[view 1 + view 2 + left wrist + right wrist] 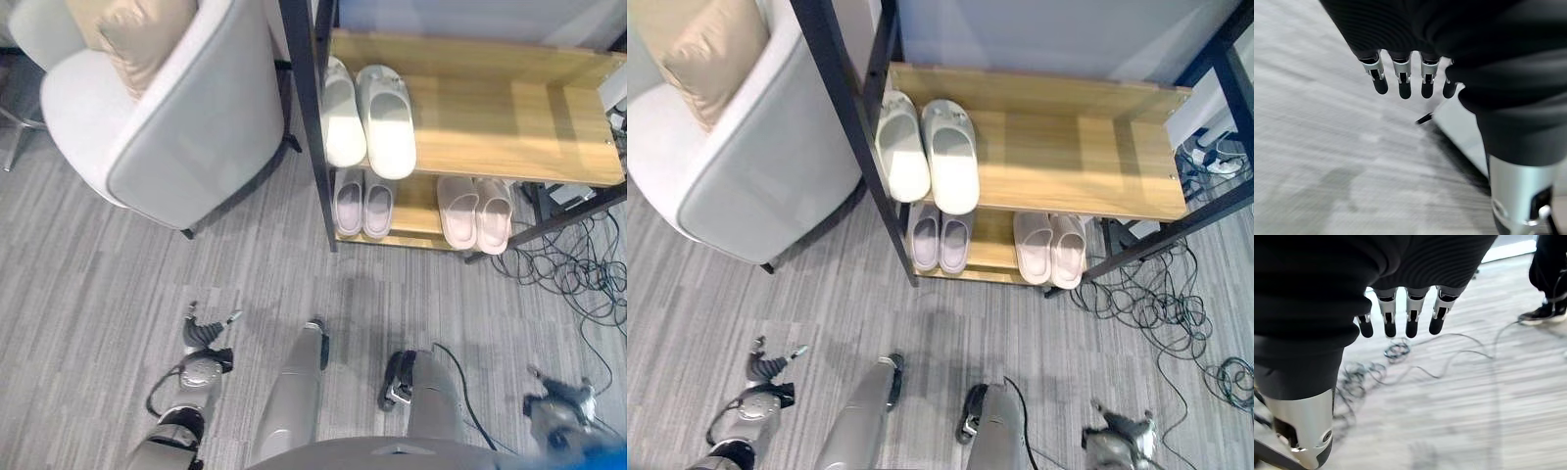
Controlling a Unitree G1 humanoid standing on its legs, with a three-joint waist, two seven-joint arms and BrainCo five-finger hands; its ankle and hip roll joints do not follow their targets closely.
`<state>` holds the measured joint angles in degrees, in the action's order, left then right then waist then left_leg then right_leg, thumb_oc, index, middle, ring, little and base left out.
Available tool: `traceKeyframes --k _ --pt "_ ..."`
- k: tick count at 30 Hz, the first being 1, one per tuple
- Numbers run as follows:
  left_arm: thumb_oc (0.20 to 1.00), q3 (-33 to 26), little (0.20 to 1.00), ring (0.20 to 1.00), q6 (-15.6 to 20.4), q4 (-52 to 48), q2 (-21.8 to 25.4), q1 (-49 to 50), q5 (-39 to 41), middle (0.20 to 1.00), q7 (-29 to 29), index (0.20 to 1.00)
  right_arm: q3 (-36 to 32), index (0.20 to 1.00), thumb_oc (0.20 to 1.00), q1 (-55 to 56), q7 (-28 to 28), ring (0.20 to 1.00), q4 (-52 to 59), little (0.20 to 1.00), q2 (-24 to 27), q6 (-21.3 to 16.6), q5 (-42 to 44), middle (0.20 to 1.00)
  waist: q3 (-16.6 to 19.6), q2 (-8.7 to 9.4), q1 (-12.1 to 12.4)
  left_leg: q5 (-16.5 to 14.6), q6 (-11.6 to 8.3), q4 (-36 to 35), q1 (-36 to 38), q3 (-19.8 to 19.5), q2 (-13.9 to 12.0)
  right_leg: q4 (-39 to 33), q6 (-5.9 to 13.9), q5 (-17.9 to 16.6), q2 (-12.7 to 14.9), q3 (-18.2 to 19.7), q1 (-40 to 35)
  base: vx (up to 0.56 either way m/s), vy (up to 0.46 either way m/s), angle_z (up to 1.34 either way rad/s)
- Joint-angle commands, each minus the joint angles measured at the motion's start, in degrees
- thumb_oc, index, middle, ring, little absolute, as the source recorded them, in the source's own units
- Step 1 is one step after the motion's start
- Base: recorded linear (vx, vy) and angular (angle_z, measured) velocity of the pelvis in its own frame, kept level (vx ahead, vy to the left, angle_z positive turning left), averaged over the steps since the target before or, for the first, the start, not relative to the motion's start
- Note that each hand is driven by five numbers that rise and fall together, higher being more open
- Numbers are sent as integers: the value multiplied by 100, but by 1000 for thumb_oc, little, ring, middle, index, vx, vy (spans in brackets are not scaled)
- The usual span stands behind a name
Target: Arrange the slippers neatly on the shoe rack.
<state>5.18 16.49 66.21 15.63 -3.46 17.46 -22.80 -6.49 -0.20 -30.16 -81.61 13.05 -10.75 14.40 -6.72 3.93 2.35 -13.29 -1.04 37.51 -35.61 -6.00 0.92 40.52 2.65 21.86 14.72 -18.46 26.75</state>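
The left hand (203,336) and the right hand (1120,431) are held low over the grey floor (118,284), fingers loose, with nothing in them. Farther off, three pairs of slippers are lined up on the shoe rack (1068,147): lilac slippers (940,238) and pink slippers (1050,246) below, white slippers (926,149) above. An armchair (167,108) is seen beside the rack.
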Motion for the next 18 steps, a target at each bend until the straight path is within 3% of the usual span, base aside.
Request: traceKeyframes --k 1,4,6,8,11,12,13,14,18 --pt "1000 -52 1000 1000 -161 148 -173 -141 -30 1000 234 1000 -120 1000 1000 -170 244 1000 192 1000 -16 221 61 1000 -492 -117 -79 650 -294 -929 432 -365 -261 -799 220 -637 -182 168 -312 229 -47 -5" --pt "1000 -128 1000 1000 -317 497 -399 105 -19 1000 456 1000 -15 1000 1000 26 539 1000 213 1000 -196 267 89 1000 -155 -171 -102 1301 -462 -2495 1788 -318 -327 -2244 382 -1252 -453 64 -1492 291 -67 -17" --pt "1000 -36 1000 1000 -380 692 -570 281 -166 1000 579 1000 117 1000 1000 124 829 1000 253 1000 -329 261 202 1000 142 -230 -135 1572 -481 -3402 2460 -263 -339 -3031 481 -1630 -609 45 -2062 210 -42 -10" --pt "1000 5 1000 1000 -435 773 -650 326 -182 1000 687 1000 249 1000 1000 148 987 1000 277 1000 -394 304 150 1000 306 -294 -144 1778 -497 -3959 2910 -193 -364 -3530 523 -1778 -735 74 -2443 154 -25 -8" --pt "1000 109 1000 1000 -483 799 -756 313 -183 1000 855 1000 552 1000 1000 172 1226 1000 322 1000 -562 367 53 1000 561 -356 -167 1625 -476 -4251 3347 -50 -303 -4209 538 -1916 -815 130 -3035 85 -34 -12" --pt "1000 -17 1000 1000 -544 442 -607 702 290 1000 1406 1000 458 1000 1000 277 1396 1000 384 1000 -471 397 151 1000 571 -418 -82 1595 -456 -4251 3363 -109 -252 -4311 544 -1923 -805 99 -3130 -43 -10 -9" --pt "1000 155 1000 1000 -401 573 -748 639 -337 1000 1004 1000 514 1000 1000 190 1374 1000 396 1000 -488 334 107 1000 506 -389 -115 1564 -473 -4251 3423 -54 -267 -4385 529 -1938 -823 151 -3207 -44 -33 -9" --pt "1000 151 1000 1000 -559 696 -795 512 -556 1000 1074 1000 574 1000 1000 222 1456 1000 395 1000 -547 354 152 1000 528 -362 -103 1538 -465 -4251 3477 -45 -258 -4475 524 -1926 -840 170 -3290 -32 -73 3" --pt "1000 260 1000 1000 -530 773 -829 349 -614 1000 988 1000 656 1000 1000 325 1536 1000 281 1000 -679 344 321 1000 591 -377 -161 1467 -529 -4251 3593 68 -206 -4552 529 -1831 -824 154 -3476 7 -26 0"
